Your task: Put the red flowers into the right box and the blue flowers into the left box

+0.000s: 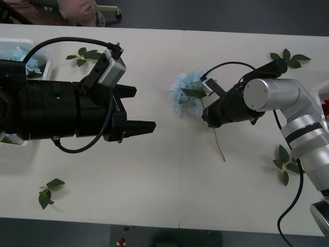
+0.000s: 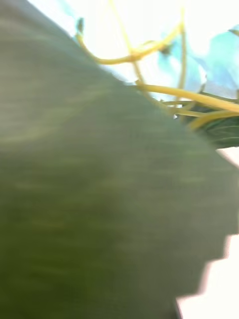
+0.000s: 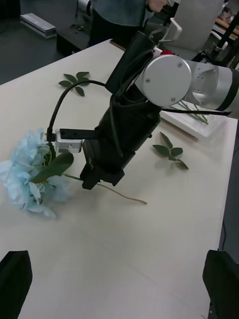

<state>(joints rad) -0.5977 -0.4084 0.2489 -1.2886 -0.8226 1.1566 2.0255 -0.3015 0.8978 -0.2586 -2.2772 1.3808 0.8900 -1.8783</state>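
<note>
From the front, one blue flower (image 1: 186, 92) lies on the white surface (image 1: 169, 180) with its thin tan stem trailing toward the robot. The right claw (image 1: 204, 119) is down at the base of the cluster, right against the leaves, but whether its fingers have closed on anything cannot be told here. The left claw (image 1: 138, 110) hovers wide open and empty, well to the left of that flower. Behind the left arm sits the left box (image 1: 43, 64), already holding pale-blue petals. Loose leaf sprigs (image 1: 85, 55) are scattered about the flower, none touching it.

The right wrist view sits hard up against a big green leaf (image 2: 99, 199); beyond it, yellow-green stalks (image 2: 194, 95) branch under pale-blue petals (image 2: 219, 60). The claw's own fingers are hidden.

From the left wrist, that arm's black fingertips (image 3: 15, 279) stand far apart with nothing between them. Across from them the right arm's wrist presses down just beside the blue cluster, where the leaves meet the stem; the bare stem end pokes out past the far side of the wrist. Behind it is the right box (image 3: 191, 127), with green stems and a red flower head (image 3: 168, 52) in it.

The flower looks very light and soft: fabric petals that would crush, and broad leaves that would slide out of a pinch. The stem is thin and probably a little springy. The best hold is likely the stem just under the head, where the stalks gather.
</note>
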